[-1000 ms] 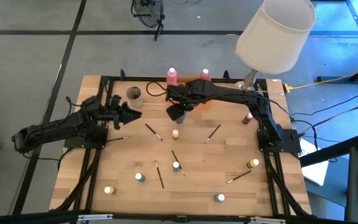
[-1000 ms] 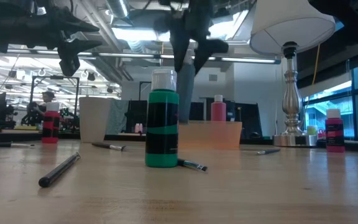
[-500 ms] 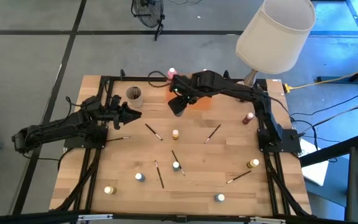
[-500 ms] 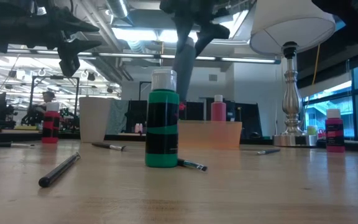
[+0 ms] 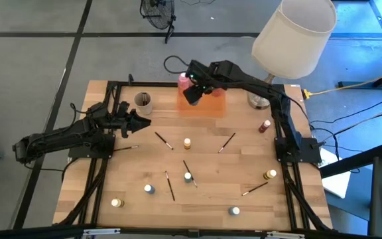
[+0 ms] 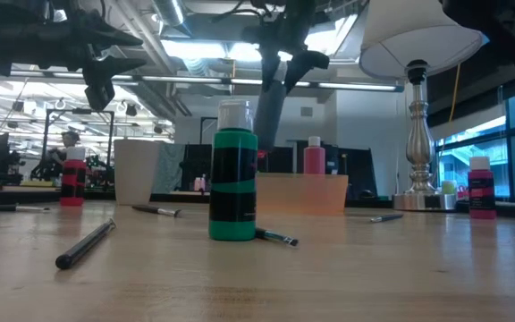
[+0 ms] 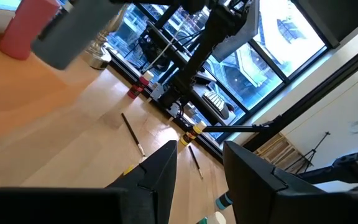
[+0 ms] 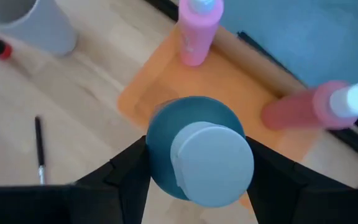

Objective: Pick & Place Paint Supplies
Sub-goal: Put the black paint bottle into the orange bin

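Grey bottle (image 8: pixel 199 154), clamped in the right gripper (image 5: pixel 192 93), has been carried back over the tray (image 5: pixel 207 106); release seems next. Left gripper (image 5: pixel 138 121) is parted, empty.

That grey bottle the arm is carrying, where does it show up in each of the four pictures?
High view: mostly hidden under the right pincer, above the orange tray.
Low view: grey bottle hangs tilted at top centre, above the tray.
Left wrist view: blurred grey shape at upper left.
Right wrist view: fills the centre, cap facing the camera.
Shared landmark: the orange tray.
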